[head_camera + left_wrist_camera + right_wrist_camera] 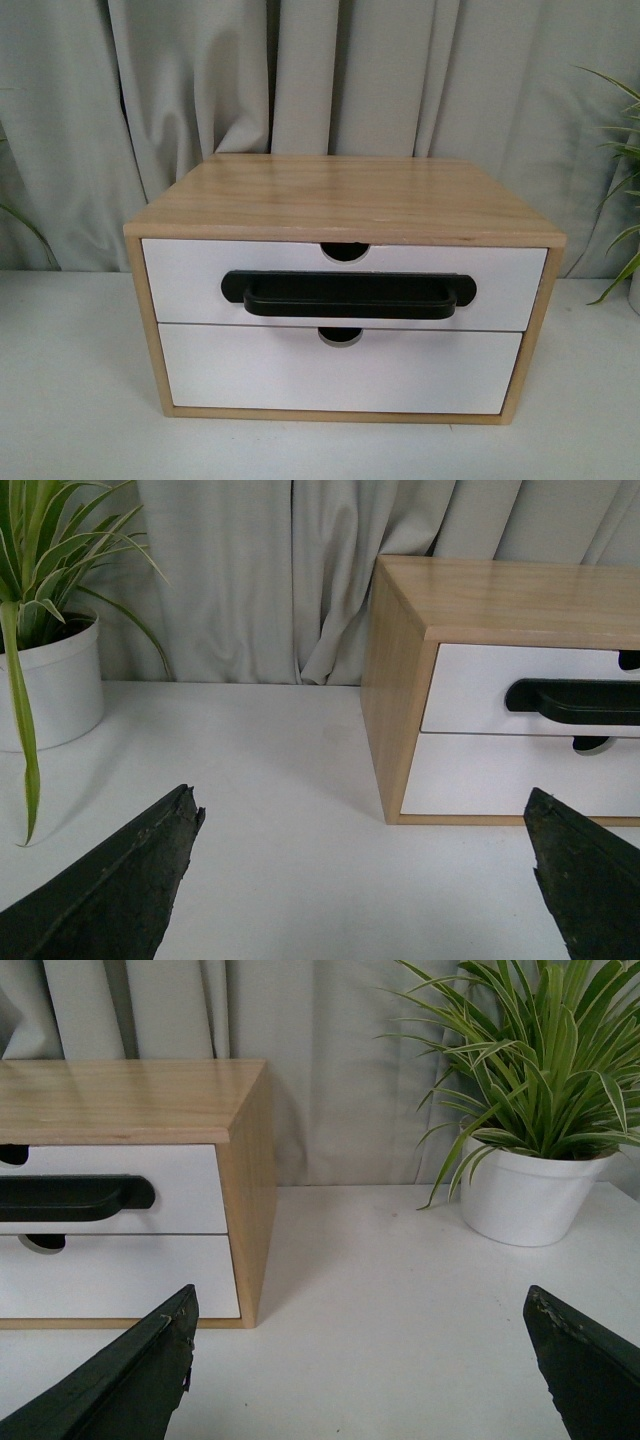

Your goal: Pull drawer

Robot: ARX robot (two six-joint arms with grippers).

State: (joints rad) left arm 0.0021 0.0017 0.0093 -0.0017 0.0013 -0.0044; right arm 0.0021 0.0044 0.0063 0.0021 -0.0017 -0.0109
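Observation:
A wooden cabinet stands on the white table in the front view. Its upper drawer has a white front, a long black bar handle and a half-round notch in its top edge; it sits flush and closed. Neither arm shows in the front view. My left gripper is open over bare table, short of the cabinet's left corner, with the drawer ahead. My right gripper is open over the table beside the cabinet's right corner, the drawer off to one side.
Below the handled drawer sits a plain white drawer front with only a notch. Potted spider plants stand on both sides of the cabinet: one in the left wrist view, one in the right. Grey curtains hang behind.

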